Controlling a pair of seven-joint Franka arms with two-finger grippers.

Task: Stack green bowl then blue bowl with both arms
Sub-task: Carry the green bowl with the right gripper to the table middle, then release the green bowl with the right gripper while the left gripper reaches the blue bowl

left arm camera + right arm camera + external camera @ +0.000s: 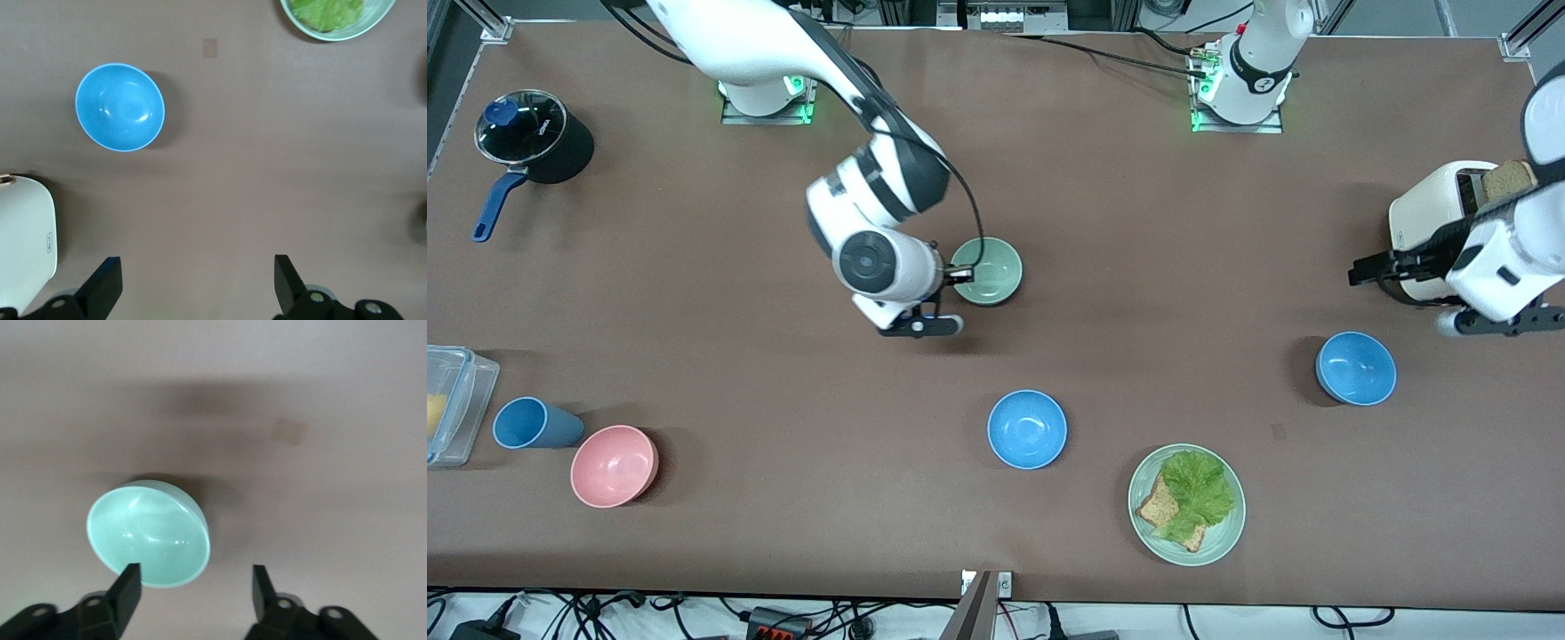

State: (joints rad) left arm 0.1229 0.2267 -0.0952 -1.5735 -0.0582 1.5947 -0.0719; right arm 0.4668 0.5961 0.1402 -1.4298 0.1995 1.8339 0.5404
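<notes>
Front view: you look down from high across the table [1103, 267], facing both arm bases.
Left wrist view: straight down, close over the blue bowl [120, 107] by the toaster [23, 243].
Right wrist view: closer still, over the green bowl [148, 532].
Shared: front view holds both bowls.

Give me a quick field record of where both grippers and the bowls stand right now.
right gripper: open, fingers above the green bowl, no grasp yet
left gripper: open, holding nothing, over bare table beside the toaster
blue bowl: mid-table, nearer the front camera than the green bowl, untouched
second blue bowl: toward the left arm's end, seen in the left wrist view, untouched
pink bowl: toward the right arm's end, beside the blue cup
stack: not started
</notes>
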